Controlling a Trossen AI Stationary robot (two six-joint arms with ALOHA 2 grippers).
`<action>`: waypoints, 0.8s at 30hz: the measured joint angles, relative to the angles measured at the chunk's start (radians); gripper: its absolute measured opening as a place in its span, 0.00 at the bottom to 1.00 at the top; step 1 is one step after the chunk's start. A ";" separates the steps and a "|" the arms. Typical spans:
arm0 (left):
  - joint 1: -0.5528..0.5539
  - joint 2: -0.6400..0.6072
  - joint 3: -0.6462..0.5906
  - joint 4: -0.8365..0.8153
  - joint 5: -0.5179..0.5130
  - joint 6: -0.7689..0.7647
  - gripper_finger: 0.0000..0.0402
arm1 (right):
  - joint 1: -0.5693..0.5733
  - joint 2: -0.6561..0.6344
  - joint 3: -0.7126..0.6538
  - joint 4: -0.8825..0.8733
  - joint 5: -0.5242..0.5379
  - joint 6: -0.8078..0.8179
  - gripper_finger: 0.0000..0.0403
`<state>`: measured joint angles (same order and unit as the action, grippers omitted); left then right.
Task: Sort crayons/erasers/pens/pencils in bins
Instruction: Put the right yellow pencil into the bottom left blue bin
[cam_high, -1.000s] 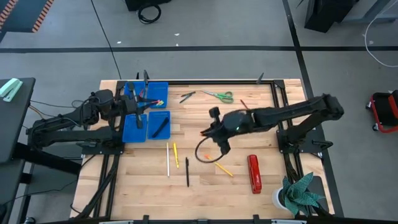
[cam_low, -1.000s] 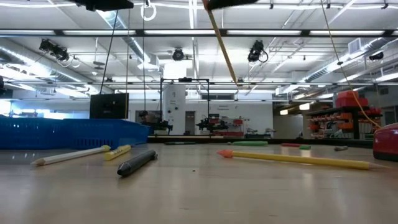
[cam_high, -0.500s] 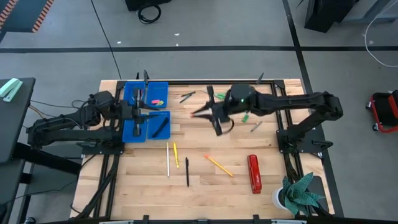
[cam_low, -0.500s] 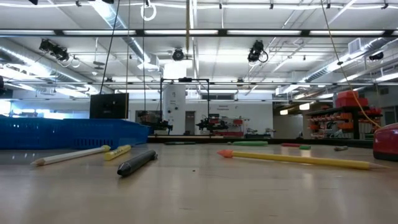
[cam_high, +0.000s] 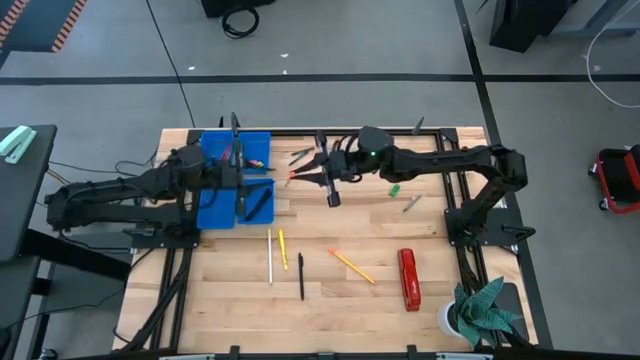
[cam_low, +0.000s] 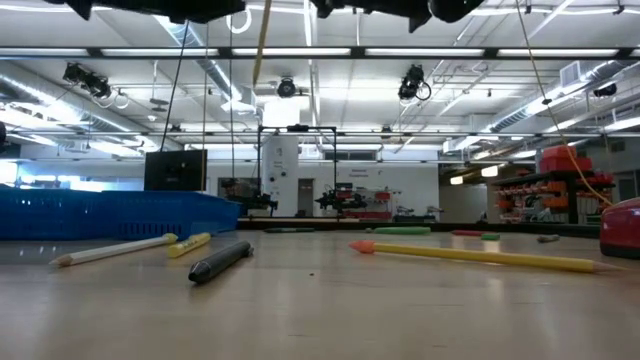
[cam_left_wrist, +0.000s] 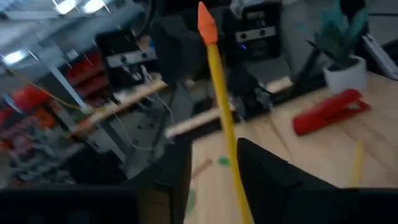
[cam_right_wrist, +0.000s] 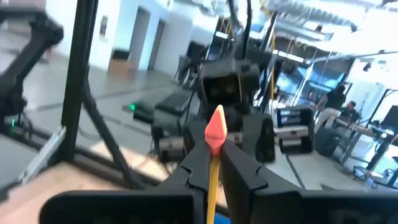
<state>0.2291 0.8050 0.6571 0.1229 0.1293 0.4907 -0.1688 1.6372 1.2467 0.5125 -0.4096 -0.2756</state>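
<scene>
My right gripper (cam_high: 298, 178) is shut on a yellow pencil with an orange end (cam_right_wrist: 215, 127), high over the table's far middle. The pencil also shows in the left wrist view (cam_left_wrist: 217, 81) and the low view (cam_low: 260, 50). My left gripper (cam_high: 270, 187) faces it from the left, open, its fingers (cam_left_wrist: 261, 177) still a little short of the pencil's shaft. The blue bins (cam_high: 255, 148) stand at the far left under my left arm; one holds a dark pen (cam_high: 258, 203). My right gripper pinches the pencil's shaft just below the orange end (cam_right_wrist: 212, 174) between its two fingers, coming about level from the table's right. The pencil is lifted clear and stands steep, orange end up, its shaft running down. My left gripper: no finger touches the shaft yet.
On the near half lie a white pencil (cam_high: 269, 258), a short yellow pencil (cam_high: 282, 248), a black pen (cam_high: 300, 276), a yellow pencil with an orange end (cam_high: 352, 266) and a red stapler (cam_high: 408, 280). Pens (cam_high: 300, 155), a green piece (cam_high: 395, 188) and a potted plant (cam_high: 478, 312) also show.
My right gripper has carried the pencil, clear of the table, from the table's middle toward the far left and the bins. The pencil has turned from slanted to steep. My left gripper has reached toward the right, from over the bins toward the pencil.
</scene>
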 joint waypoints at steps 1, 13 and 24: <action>0.000 0.012 0.000 0.029 -0.002 0.008 0.37 | 0.000 -0.002 0.001 0.003 0.000 0.012 0.09; -0.001 0.145 0.001 0.181 0.025 0.037 0.55 | -0.007 -0.005 0.001 0.006 0.055 0.041 0.09; -0.002 0.206 0.001 0.298 -0.054 -0.035 0.48 | -0.005 -0.005 0.001 -0.002 0.060 0.045 0.09</action>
<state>0.2276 1.0107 0.6579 0.4212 0.0753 0.4554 -0.1741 1.6325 1.2472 0.5109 -0.3492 -0.2310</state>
